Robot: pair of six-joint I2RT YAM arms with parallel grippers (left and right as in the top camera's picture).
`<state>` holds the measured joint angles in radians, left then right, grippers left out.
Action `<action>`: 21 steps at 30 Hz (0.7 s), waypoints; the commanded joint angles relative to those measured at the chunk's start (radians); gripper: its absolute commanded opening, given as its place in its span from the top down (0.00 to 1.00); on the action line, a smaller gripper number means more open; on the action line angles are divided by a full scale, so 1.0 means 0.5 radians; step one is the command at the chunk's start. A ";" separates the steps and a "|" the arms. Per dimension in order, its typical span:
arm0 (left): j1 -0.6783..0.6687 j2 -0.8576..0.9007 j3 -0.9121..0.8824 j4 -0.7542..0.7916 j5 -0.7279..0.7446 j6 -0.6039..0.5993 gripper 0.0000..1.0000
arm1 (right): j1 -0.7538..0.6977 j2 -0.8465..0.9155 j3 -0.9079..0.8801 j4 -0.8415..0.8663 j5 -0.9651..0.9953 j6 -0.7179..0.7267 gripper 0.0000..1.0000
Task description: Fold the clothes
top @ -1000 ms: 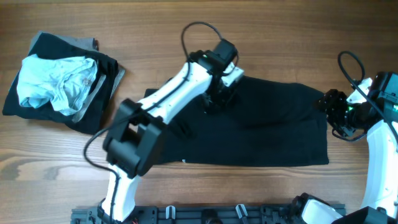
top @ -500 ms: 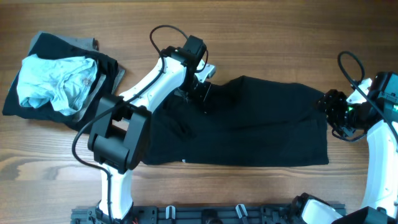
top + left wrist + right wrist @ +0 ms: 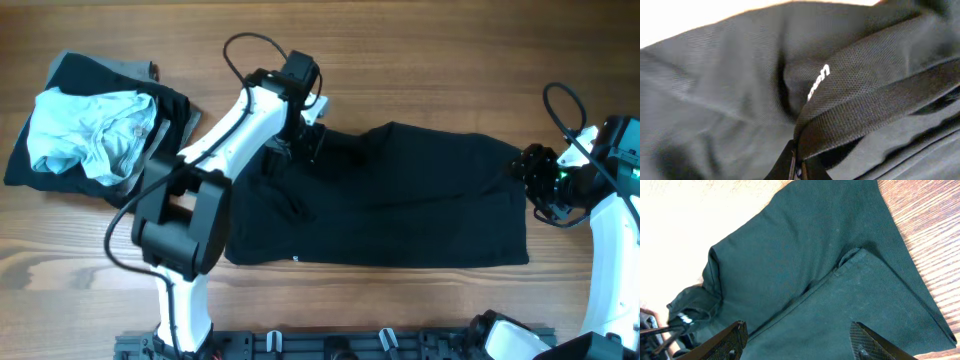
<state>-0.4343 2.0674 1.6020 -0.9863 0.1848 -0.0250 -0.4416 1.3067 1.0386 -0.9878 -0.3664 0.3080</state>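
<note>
Left hand (image 3: 306,141) pinches hem of black garment (image 3: 420,205); right hand (image 3: 797,332) gapes empty at its edge.

From overhead the brown wooden desk (image 3: 420,60) is lit evenly and softly with faint shadows, though the black cloth garment (image 3: 420,210) is so dark its folds barely read. The left wrist view burns out to white along its top edge, sharp on the weave by the small white logo (image 3: 819,81) and soft toward the left. The right wrist view glares white across its upper left, while desk grain at right is crisp.
</note>
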 commanded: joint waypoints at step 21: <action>-0.027 -0.212 0.060 0.182 -0.275 -0.147 0.96 | -0.006 0.671 0.013 0.915 0.256 -0.302 0.33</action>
<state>-0.4404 1.9896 1.6150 -0.8951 0.0181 -0.0845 -0.4423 1.5539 1.0386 -0.5800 -0.2657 0.2089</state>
